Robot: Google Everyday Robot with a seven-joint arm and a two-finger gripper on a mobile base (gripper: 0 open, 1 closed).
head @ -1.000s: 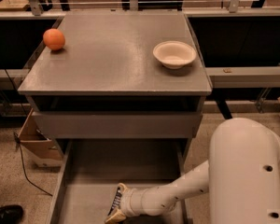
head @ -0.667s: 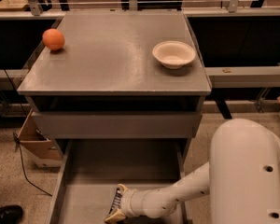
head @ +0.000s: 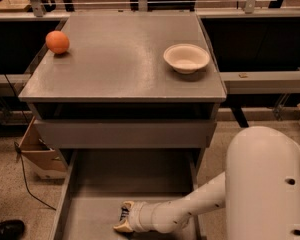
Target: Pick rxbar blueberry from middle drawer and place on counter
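The middle drawer is pulled out below the cabinet, its grey floor bare but for the rxbar blueberry. My gripper reaches in from the right, low over the drawer floor near the front. Its tan fingertips stand on either side of the rxbar blueberry, a small dark navy piece with pale lettering, most of it hidden by the fingers. The fingers look closed on the bar. The counter is the grey cabinet top above the drawer.
An orange sits at the counter's left edge and a white bowl at its right. My white arm and base fill the lower right. A cardboard box stands on the floor left of the drawer.
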